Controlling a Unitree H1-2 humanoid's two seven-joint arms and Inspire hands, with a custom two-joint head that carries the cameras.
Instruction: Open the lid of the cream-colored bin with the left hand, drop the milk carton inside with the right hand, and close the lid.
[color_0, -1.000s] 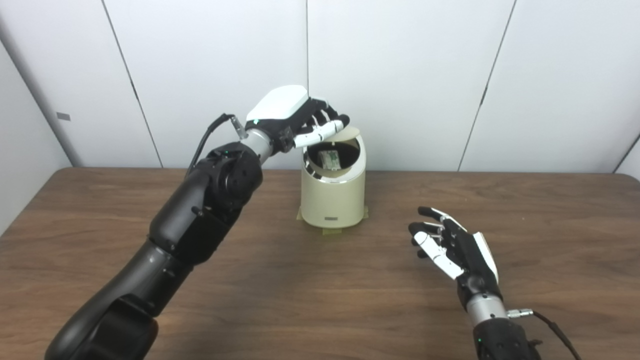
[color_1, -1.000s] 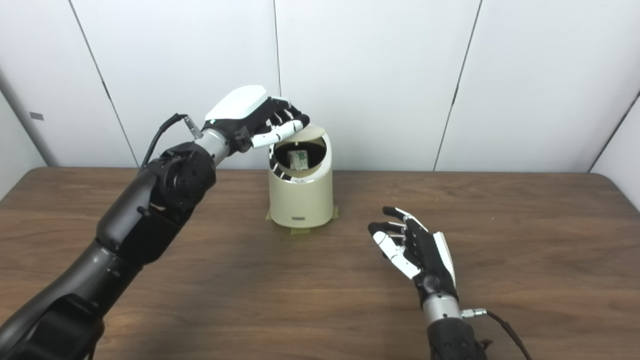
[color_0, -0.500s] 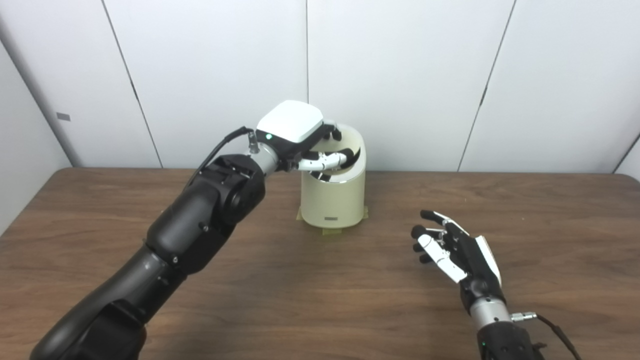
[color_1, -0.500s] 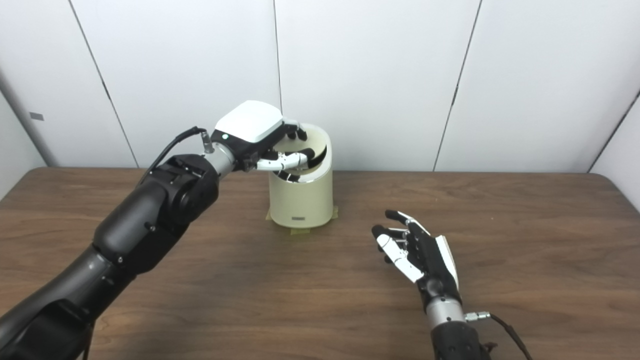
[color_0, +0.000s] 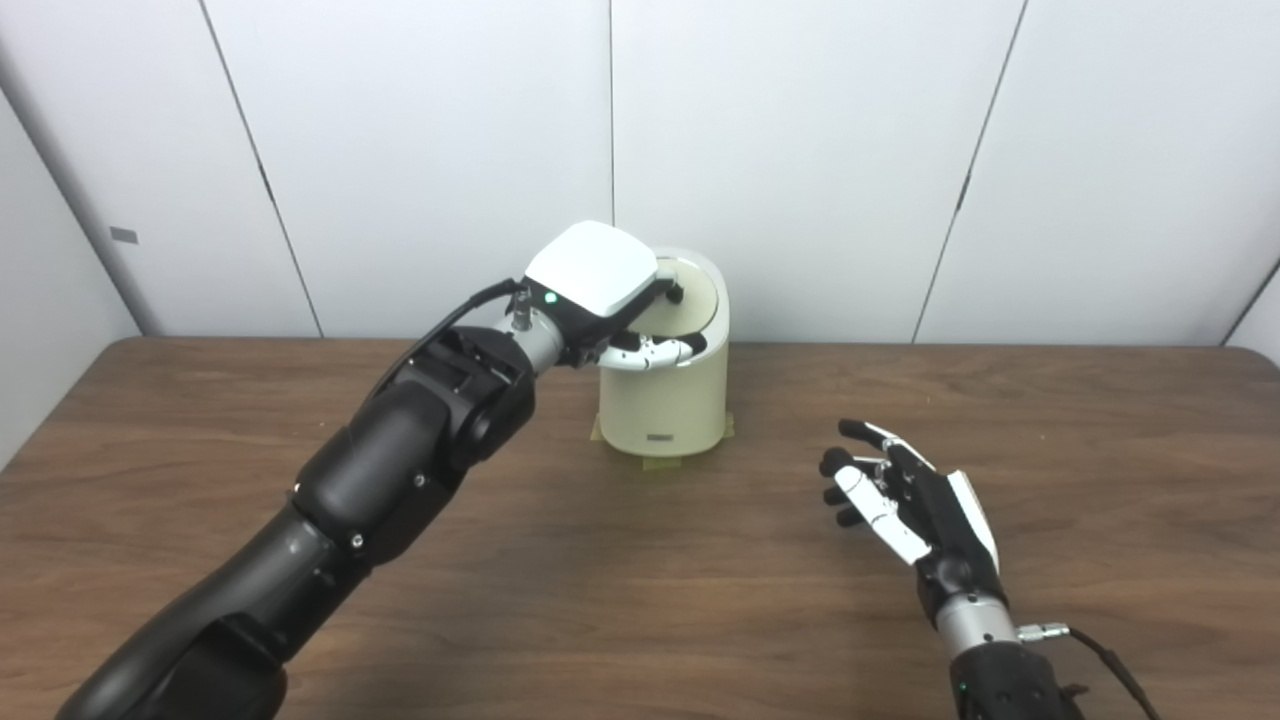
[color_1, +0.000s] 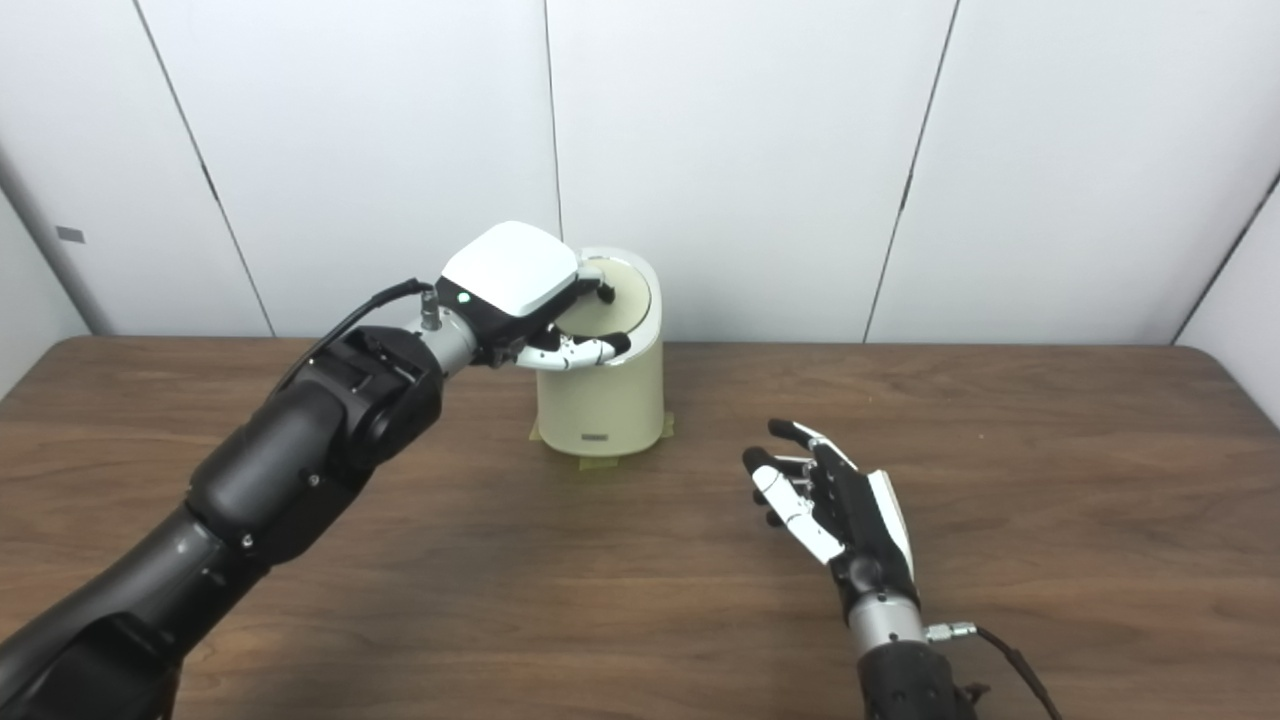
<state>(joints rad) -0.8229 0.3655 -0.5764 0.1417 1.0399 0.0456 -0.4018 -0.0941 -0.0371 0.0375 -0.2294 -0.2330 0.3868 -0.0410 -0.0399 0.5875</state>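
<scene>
Resting on the closed lid (color_0: 690, 287), left robot hand (color_0: 600, 290) covers the cream-colored bin (color_0: 665, 400).

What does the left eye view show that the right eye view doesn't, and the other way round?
Only the left eye view: more of the wall to the left of the small grey tag.
Only the right eye view: more of the table's far right corner, where the wooden top ends.
Both: the left hand resting on the lid of the cream-colored bin, which looks shut, and the right hand open above the table, holding nothing. No milk carton shows in either.
</scene>
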